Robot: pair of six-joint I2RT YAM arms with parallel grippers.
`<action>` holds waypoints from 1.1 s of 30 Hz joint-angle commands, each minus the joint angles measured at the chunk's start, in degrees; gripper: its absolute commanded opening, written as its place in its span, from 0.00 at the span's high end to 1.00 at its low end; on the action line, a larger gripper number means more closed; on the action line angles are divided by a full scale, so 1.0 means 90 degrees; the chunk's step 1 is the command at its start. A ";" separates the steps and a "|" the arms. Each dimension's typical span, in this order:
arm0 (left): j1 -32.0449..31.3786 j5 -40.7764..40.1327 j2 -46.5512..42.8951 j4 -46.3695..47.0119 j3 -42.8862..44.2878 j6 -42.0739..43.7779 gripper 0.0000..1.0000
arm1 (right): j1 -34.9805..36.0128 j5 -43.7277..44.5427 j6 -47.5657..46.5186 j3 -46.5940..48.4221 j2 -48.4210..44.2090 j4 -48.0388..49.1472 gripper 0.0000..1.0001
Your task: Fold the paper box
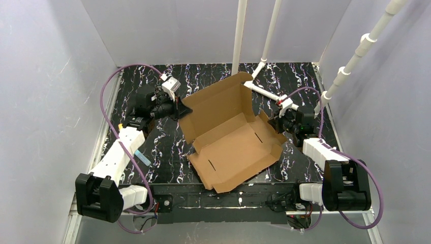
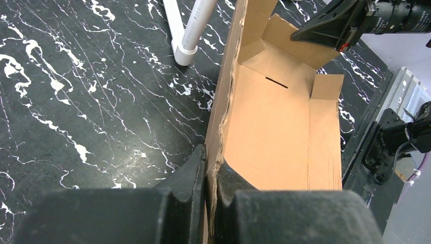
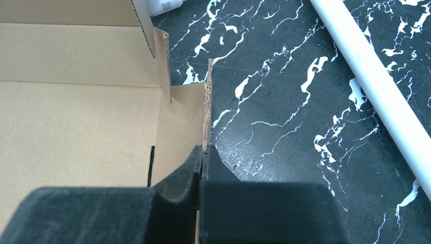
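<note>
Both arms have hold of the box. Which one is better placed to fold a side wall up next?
Probably the right arm: the left arm's jaws are shut on the long wall of the paper box, already standing upright. The right arm pinches the outer edge of a side wall still to be folded up, near the white pipe.

The plain brown corrugated cardboard box runs off the left wrist view's top edge; its wall's foot hides between the black left gripper's fingers. The right wrist view crops the box at the left; the white plastic pipe, at the right.
</note>
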 commanded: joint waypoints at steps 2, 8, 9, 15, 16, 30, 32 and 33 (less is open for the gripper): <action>-0.0021 0.0189 -0.0460 0.0364 0.0059 0.0101 1.00 | -0.0065 -0.0456 0.0086 0.0200 -0.0034 0.0172 0.99; -0.0167 0.0084 -0.1459 0.0481 0.0208 0.0602 1.00 | -0.0099 -0.1457 0.0605 0.0272 -0.0438 0.0284 0.99; -0.0188 0.0115 -0.1593 0.0453 0.0297 0.0651 1.00 | -0.0101 -0.1642 0.0852 0.0286 -0.0454 0.0464 0.99; -0.0232 0.0063 -0.1951 0.0215 0.1135 0.0793 1.00 | -0.0092 -0.1820 0.2411 0.0296 -0.0165 0.2310 0.99; -0.0241 -0.0026 -0.1945 0.0210 0.1249 0.0900 1.00 | -0.0092 -0.1843 0.2512 0.0357 -0.0052 0.2512 0.99; -0.0502 0.0684 -0.2083 0.0554 0.0784 0.2072 1.00 | 0.0545 -0.1664 0.1659 -0.0285 0.1010 0.5142 0.99; -0.0518 0.0644 -0.2267 0.0709 0.0486 0.2153 1.00 | 0.0644 -0.1581 0.1249 -0.0369 0.1069 0.5140 0.99; -0.0514 0.0624 -0.2324 0.0775 0.0383 0.2212 1.00 | 0.0667 -0.1524 0.1151 -0.0390 0.1121 0.5160 0.99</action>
